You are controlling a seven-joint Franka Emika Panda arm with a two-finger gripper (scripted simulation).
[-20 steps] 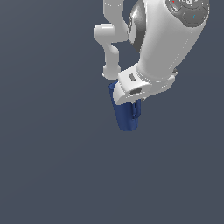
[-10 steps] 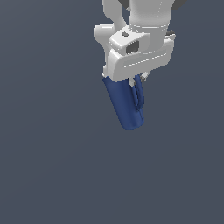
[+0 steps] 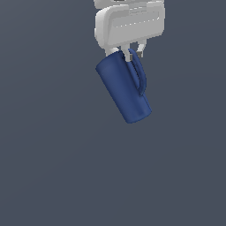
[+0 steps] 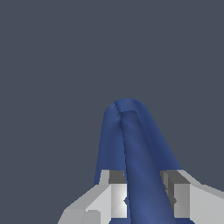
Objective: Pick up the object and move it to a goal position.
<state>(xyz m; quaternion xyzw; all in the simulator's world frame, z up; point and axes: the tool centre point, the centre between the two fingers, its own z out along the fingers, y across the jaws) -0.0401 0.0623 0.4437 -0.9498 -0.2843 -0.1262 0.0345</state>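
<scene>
Higher now, pitcher (image 3: 123, 90) apparently handle-clamped under gripper (image 3: 132, 56).

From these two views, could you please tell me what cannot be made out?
- Pitcher spout: exterior view, hidden behind the pitcher's own body.
- Arm above the gripper: exterior view, cut off by the top edge.
- Pitcher body: wrist view, mostly hidden behind its own handle.
- Goal position: no marker shows in either view.
</scene>
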